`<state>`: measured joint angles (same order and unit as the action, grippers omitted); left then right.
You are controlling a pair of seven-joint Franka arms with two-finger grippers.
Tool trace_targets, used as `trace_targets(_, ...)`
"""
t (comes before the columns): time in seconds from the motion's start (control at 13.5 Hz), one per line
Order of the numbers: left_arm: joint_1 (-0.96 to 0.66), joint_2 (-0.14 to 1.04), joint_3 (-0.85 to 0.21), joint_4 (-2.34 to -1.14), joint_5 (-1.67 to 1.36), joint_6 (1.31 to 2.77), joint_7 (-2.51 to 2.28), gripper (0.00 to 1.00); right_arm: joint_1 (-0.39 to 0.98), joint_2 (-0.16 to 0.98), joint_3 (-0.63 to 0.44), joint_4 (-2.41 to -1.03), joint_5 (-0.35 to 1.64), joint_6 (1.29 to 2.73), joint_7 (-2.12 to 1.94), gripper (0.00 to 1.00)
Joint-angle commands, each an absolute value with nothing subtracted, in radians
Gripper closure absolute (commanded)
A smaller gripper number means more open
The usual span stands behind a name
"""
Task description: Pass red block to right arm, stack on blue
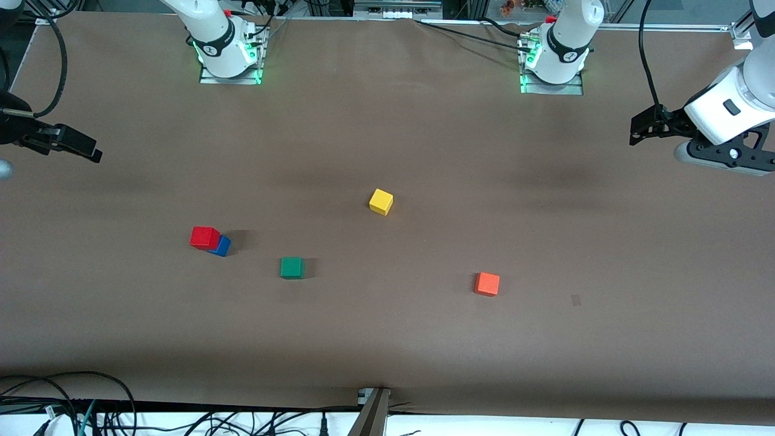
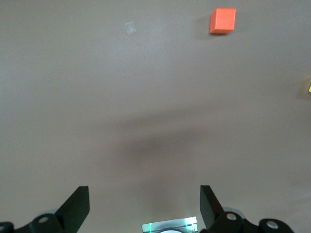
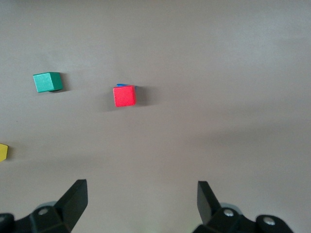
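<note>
The red block (image 1: 204, 237) rests on top of the blue (image 1: 221, 246) cube, shifted a little so part of the blue shows beneath it. In the right wrist view the red block (image 3: 124, 95) covers all but a thin edge of the blue (image 3: 127, 85) cube. My right gripper (image 1: 91, 151) hangs open and empty over the right arm's end of the table, apart from the stack; its open jaws (image 3: 142, 189) frame bare table. My left gripper (image 1: 637, 128) hangs open and empty over the left arm's end (image 2: 144, 194).
A green cube (image 1: 292, 267) lies beside the stack toward the table's middle. A yellow cube (image 1: 381, 201) sits mid-table, farther from the front camera. An orange cube (image 1: 487, 283) lies toward the left arm's end. Cables run along the table's near edge.
</note>
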<state>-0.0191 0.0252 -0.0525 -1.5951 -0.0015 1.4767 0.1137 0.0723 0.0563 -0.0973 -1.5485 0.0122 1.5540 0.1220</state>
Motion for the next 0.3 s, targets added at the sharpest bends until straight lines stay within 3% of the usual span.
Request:
trace_targets(0.0, -0.012, 0.025, -0.064, -1.589, -0.003, 1.479, 0.114, 0.00, 0.041, -0.015, -0.071, -1.644, 0.021, 1.598, 0.124, 0.00)
trace_targets(0.22, -0.011, 0.025, -0.066, -1.591, -0.006, 1.473, 0.114, 0.00, 0.037, -0.011, -0.071, -1.643, 0.023, 1.595, 0.123, 0.00)
